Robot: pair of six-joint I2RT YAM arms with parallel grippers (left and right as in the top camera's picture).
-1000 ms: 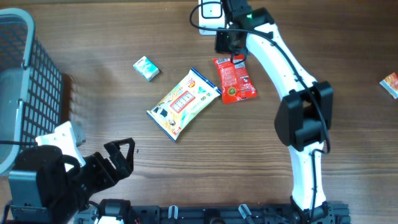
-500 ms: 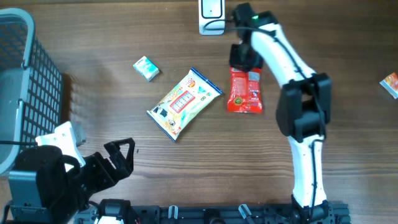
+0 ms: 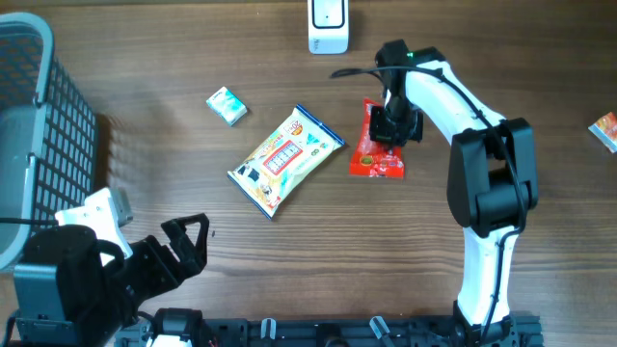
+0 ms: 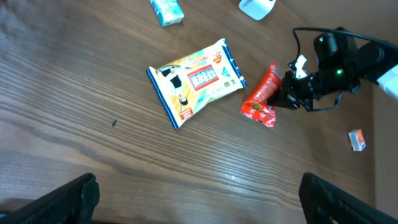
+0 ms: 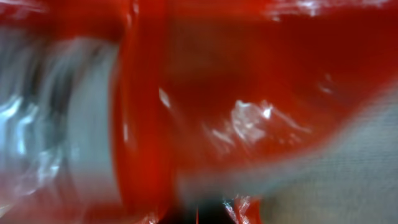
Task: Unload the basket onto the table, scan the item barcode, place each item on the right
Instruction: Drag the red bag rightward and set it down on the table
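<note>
The wooden table (image 3: pixel 386 270) lies bare over a wide stretch on the robot's side of the scanner (image 3: pixel 328 27), which sits at the far edge. Far to the scanner's left, the wire basket (image 3: pixel 43 135) fills the table's left edge. The left gripper (image 3: pixel 191 246) hangs near the front edge, well left of the scanner, its jaws spread wide and empty. The snack bag (image 3: pixel 285 159) lies diagonally, nearer the robot than the scanner and slightly left of it.

The right gripper (image 3: pixel 393 123) is clenched on the red packet (image 3: pixel 378 162), just right of the scanner and a little nearer the robot. The packet's long axis runs from the scanner side toward the robot, its broad end nearest the robot. The wrist view is only blurred red film.

A green box (image 3: pixel 227 105) lies left of the scanner, and an orange box (image 3: pixel 605 131) lies at the right edge.
</note>
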